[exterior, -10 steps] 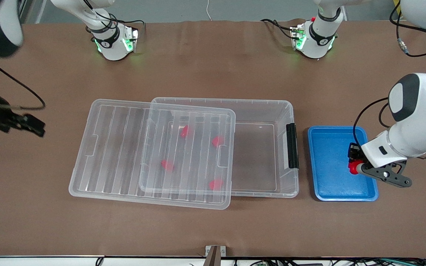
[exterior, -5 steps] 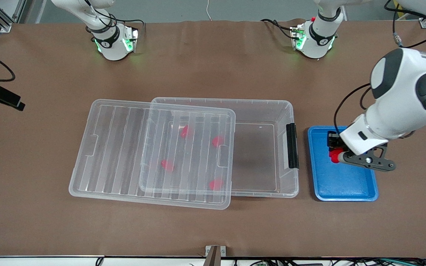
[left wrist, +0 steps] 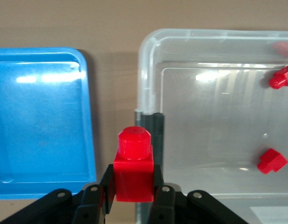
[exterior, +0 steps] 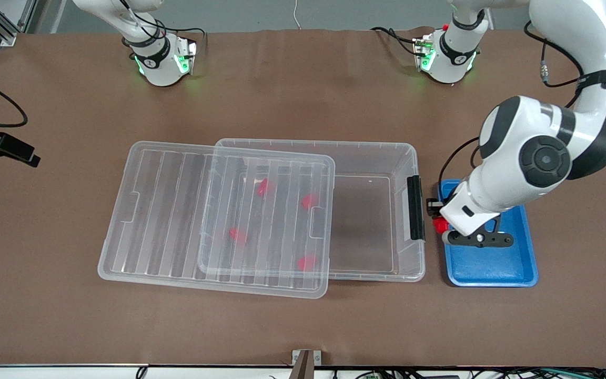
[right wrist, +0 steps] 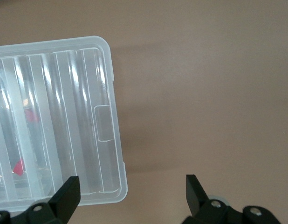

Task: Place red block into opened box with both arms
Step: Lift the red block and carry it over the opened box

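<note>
My left arm reaches down from its base with the elbow bent high, and the left gripper (exterior: 438,225) hangs over the gap between the blue tray (exterior: 492,268) and the box (exterior: 376,152), its fingers (left wrist: 158,196) clamped on a red block (left wrist: 133,169) with the stub pointing away from the wrist. My right arm waits at its own end of the table, well apart from the box. The right gripper (right wrist: 130,193) is over bare tabletop just off the lid's (right wrist: 65,121) corner, fingers spread wide and holding nothing.

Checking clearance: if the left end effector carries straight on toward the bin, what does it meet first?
Probably the clear plastic bin's black clip handle, directly ahead of the held small red plastic block; height over it is unclear.
</note>
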{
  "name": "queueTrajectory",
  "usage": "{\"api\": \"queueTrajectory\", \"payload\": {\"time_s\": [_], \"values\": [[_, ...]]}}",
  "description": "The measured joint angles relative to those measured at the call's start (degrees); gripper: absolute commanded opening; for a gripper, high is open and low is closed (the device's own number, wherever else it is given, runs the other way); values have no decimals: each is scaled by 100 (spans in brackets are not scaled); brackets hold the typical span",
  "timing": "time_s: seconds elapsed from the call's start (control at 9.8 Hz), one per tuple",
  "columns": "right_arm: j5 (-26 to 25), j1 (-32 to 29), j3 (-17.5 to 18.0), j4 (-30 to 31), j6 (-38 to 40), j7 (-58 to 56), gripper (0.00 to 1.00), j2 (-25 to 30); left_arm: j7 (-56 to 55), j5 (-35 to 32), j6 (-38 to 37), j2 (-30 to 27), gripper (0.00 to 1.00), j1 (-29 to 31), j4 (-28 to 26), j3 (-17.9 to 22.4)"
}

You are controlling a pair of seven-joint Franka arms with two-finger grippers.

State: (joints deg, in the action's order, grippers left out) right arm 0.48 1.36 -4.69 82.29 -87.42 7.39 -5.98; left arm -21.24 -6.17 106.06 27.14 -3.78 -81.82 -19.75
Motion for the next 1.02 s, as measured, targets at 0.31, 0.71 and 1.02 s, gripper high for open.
{"api": "queueTrajectory", "payload": {"time_s": [0.31,0.71,1.02], "values": [[2,0,-1,0,0,0,100,0,-769,0,173,48,0,-406,-6,-7],[6,-1,-2,0,0,0,100,0,-1934,-721,927,688,0,-1052,-184,2],[7,-2,-4,0,0,0,100,0,-2184,-1034,1558,961,1,-1193,-768,-6]]}}
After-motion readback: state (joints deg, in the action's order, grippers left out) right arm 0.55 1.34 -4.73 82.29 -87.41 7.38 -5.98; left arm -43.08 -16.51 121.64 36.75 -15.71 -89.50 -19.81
